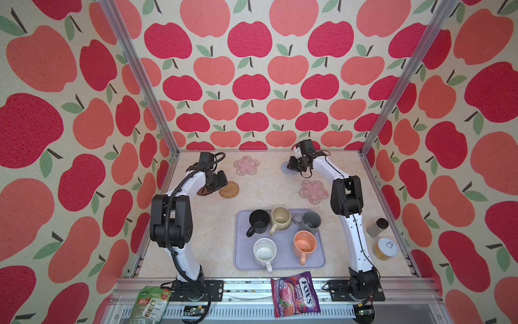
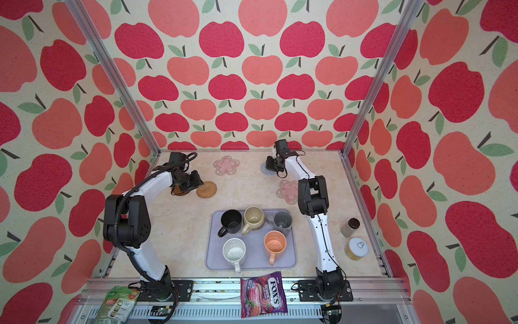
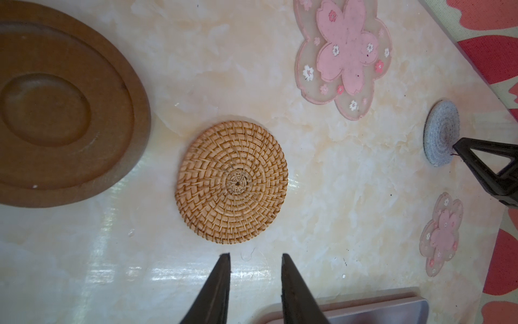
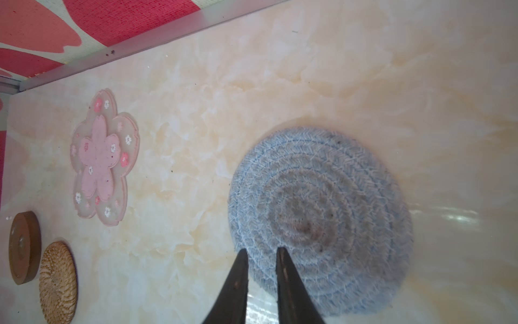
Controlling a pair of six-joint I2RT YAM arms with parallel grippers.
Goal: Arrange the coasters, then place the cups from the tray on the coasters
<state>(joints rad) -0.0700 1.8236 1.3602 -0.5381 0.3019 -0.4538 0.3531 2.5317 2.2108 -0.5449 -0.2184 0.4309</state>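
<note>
Right wrist: right end effector (image 4: pixel 262 249) narrowly parted; tips at knit coaster (image 4: pixel 322 196)

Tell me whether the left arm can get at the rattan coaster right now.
Probably yes: the left gripper hangs open just short of the rattan coaster, with only bare table between them.

The glossy purple plastic sweets bag (image 1: pixel 295 297) at the tabletop's (image 1: pixel 213 224) front edge reads "FOX'S BERRIES". The green foil pouch (image 1: pixel 151 304) near the front-left corner carries print too small to read.
</note>
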